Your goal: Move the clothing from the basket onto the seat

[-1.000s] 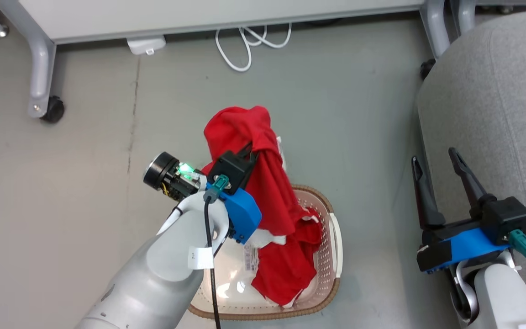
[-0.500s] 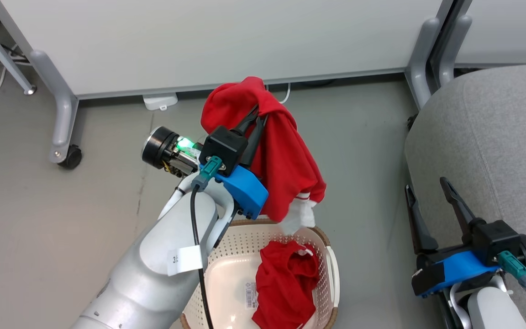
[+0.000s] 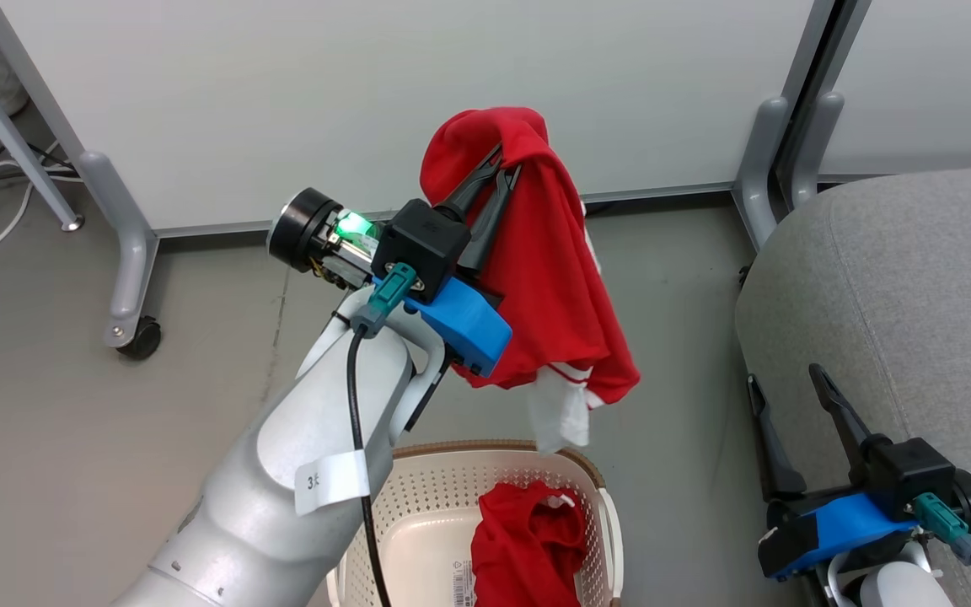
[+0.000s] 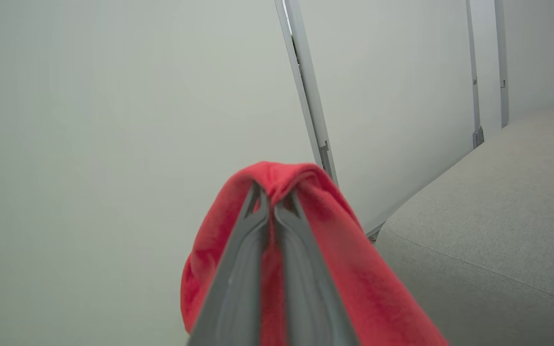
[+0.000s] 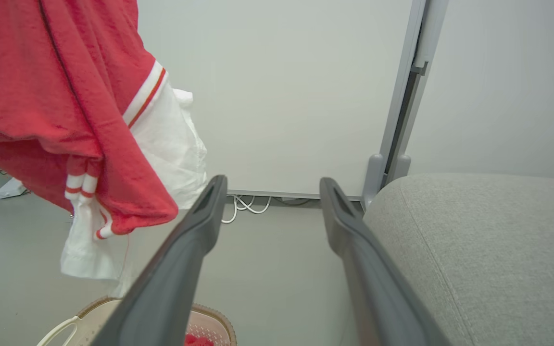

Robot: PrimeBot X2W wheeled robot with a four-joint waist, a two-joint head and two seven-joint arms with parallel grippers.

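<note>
A: Head view?
B: Left gripper clenched on a red garment, raised above the basket and hanging clear of it. A second red garment lies in the basket. Right gripper released, holding nothing, near right, just beside the seat.
A: Left wrist?
B: Fingers pinched together, red cloth draped over the tips. Seat on the right, white panel behind.
A: Right wrist?
B: Fingers spread wide, nothing between. Held garment hangs far left, white trim showing. Basket rim below it, seat on the right.
</note>
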